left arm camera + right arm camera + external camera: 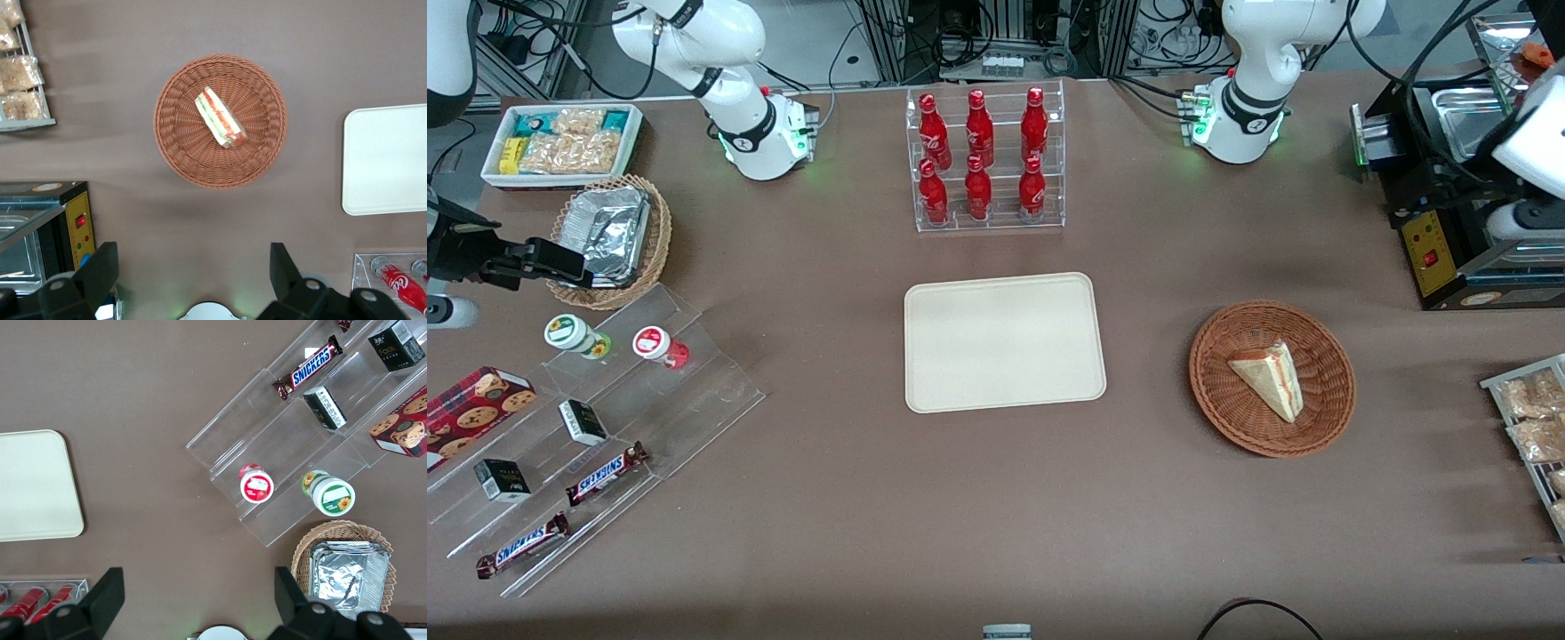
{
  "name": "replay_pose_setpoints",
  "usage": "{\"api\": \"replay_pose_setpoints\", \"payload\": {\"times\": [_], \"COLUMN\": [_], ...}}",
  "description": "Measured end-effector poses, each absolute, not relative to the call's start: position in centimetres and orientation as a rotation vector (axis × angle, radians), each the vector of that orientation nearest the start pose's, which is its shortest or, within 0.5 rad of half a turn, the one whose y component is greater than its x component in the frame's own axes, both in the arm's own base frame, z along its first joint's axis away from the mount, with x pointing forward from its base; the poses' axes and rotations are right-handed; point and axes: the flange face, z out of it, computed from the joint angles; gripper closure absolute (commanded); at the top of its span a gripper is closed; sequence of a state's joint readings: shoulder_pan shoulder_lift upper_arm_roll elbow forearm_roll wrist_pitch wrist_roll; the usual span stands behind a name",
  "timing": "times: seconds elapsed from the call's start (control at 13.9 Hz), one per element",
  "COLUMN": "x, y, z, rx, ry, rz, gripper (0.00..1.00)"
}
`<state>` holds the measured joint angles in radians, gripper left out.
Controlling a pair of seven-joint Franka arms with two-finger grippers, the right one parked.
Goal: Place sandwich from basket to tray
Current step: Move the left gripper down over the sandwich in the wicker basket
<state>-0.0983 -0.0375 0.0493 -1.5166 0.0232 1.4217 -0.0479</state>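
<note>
The glossy white left arm has black joint bands, green base lights, and a black end effector.

Front view overlooks the table; both wrist views look down, sharing the tray.

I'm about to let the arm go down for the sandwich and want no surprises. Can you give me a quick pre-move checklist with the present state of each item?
1. Sandwich lies in the basket, nothing covering it: ok.
2. Gripper open, fingers spread wide: ok.
3. Gripper high above the table, nearer the arm's base than the basket, not yet centred over the sandwich: not ok.
4. Tray surface bare, ready to receive: ok.
5. Table between basket and tray free of objects: ok.
6. Finger line matched to the wedge's long edge: not ok.
</note>
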Motion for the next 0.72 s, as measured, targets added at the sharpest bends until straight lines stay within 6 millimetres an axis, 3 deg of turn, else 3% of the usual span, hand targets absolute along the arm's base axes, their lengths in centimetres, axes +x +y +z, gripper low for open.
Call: {"api": "replay_pose_setpoints", "payload": {"times": [0.29,0.43,0.58,0.72], "x": [52.8,53.0,53.9,54.8], "y": [-2.2,-2.3,-2.4,-2.6], "z": [65.5,64.5,61.5,56.6], "rx": [-3.117,-3.115,-3.114,-3.111], "ry": [-0.005,-0.004,-0.013,-0.109], "rz": [0.094,0.118,0.12,0.098], "gripper": [0.0,0.0,0.0,0.0]}}
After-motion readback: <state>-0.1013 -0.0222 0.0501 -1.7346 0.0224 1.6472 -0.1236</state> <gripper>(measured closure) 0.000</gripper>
